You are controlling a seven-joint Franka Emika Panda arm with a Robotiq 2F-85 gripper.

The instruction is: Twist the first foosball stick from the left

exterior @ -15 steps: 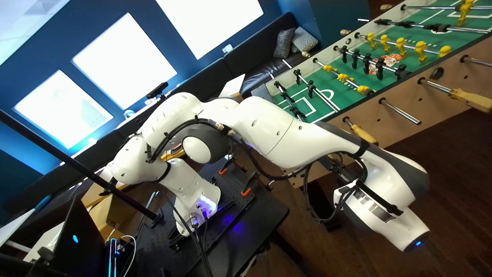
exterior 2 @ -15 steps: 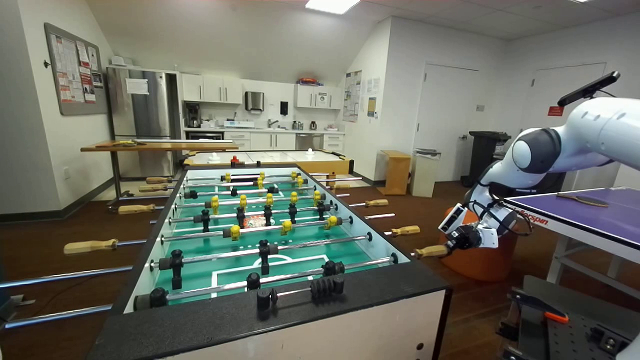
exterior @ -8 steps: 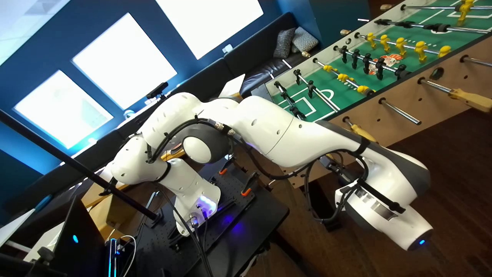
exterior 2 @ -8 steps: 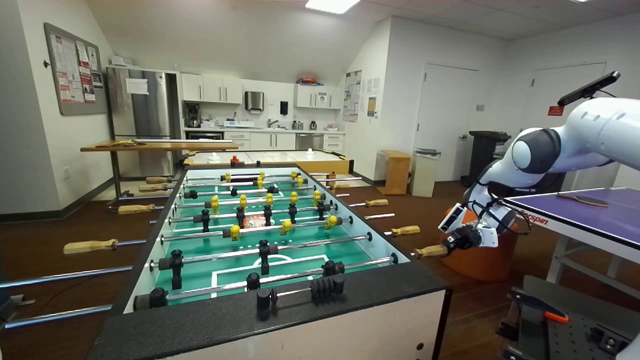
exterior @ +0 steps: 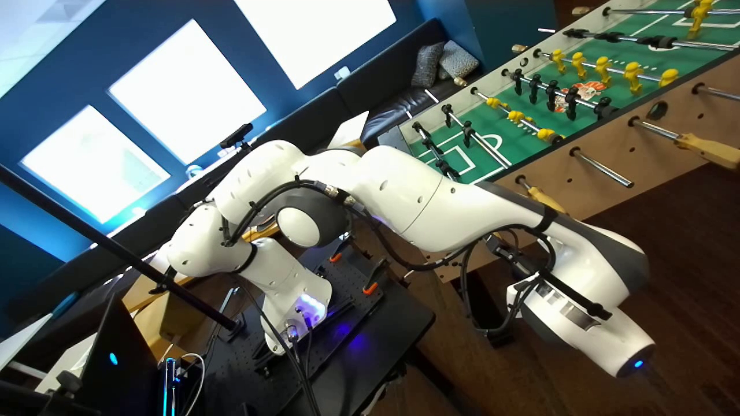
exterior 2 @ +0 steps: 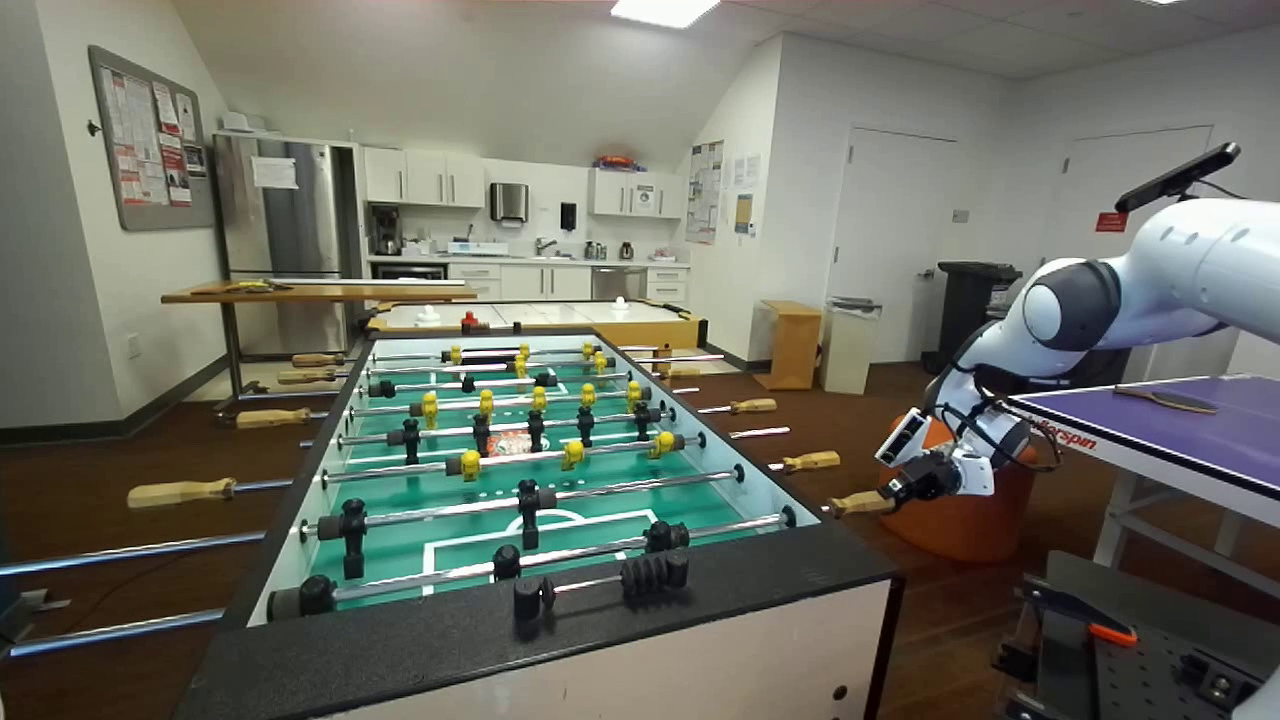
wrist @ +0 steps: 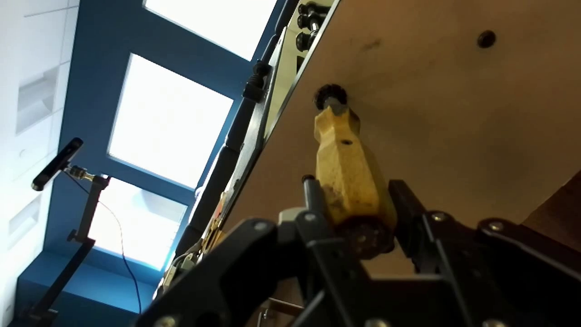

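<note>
Your gripper is clamped on the handle of the end foosball stick

You have the arm stretched well out from its base, which stands on a black table. In an exterior view it enters from the right edge, bends at a dark joint and slopes down to the left, so your gripper sits at its low end, aimed towards the side of the foosball table and dipped slightly. An orange object stands behind the gripper there. In an exterior view the wrist housing turns its blue-lit end away from the foosball table, and your gripper is partly hidden.

Your wrist view shows the hold best: the two fingers lie along opposite sides of the yellow handle, close to its dark outer end, and appear to touch it on both sides. The handle runs roughly in line with the gripper, away from you to a black bushing in the brown side panel.

The stick you hold is the one nearest the black score counter; its handle juts out beyond the side of the foosball table. Black figures sit on its rod; you cannot tell exactly how far they are turned.
</note>
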